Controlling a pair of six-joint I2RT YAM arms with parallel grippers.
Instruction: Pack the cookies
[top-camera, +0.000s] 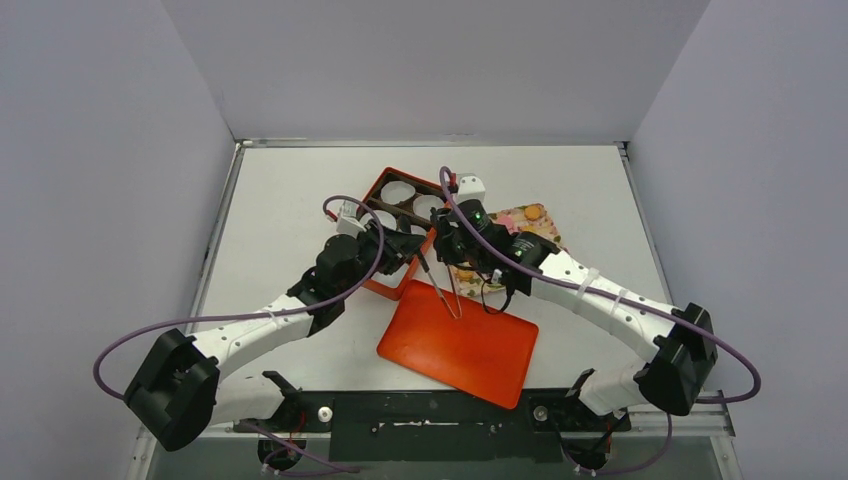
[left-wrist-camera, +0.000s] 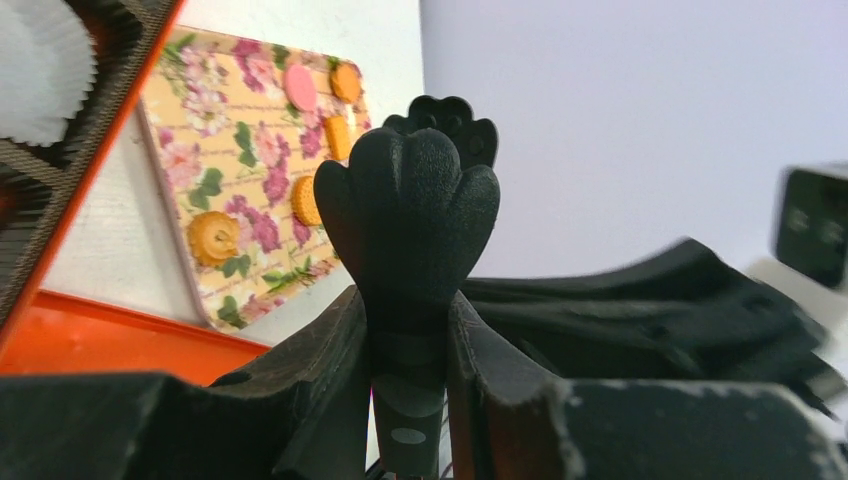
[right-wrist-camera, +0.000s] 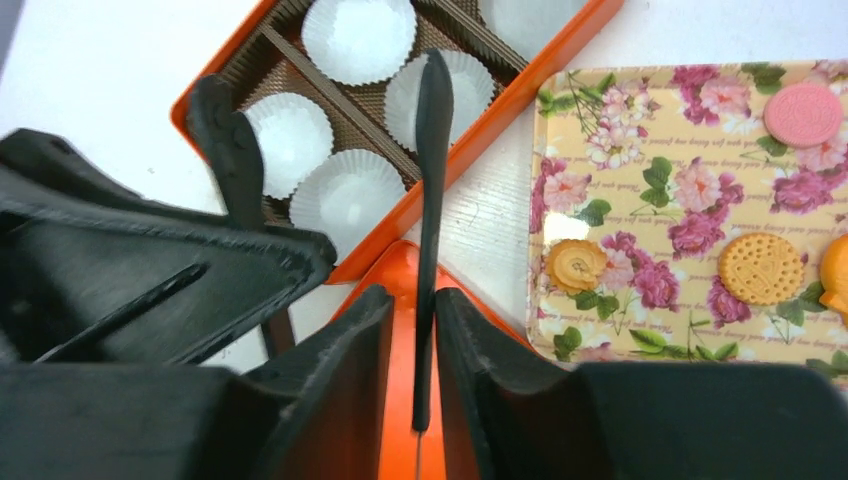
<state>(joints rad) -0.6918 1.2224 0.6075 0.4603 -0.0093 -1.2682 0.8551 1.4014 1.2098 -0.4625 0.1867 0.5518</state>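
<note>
Left wrist: left end effector (left-wrist-camera: 405, 300) is clamping black tongs (left-wrist-camera: 410, 200); right end effector (right-wrist-camera: 413, 295) is flanking them narrowly, grip unclear. Nearby, cookies (right-wrist-camera: 760, 268) are lying on floral tray (right-wrist-camera: 640, 130). Opposed pulls are probably risking twisted, dropped tongs.

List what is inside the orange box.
Five white paper cups show in a brown divider inside the orange box, empty where visible; the cookies lie outside. The black tongs cross one cup, and a black robot part hides the box's remaining corner.

tray (right-wrist-camera: 640, 130): right edge cropped | box (right-wrist-camera: 525, 95): top cropped | rightmost cookie (right-wrist-camera: 836, 268): half cropped
</note>
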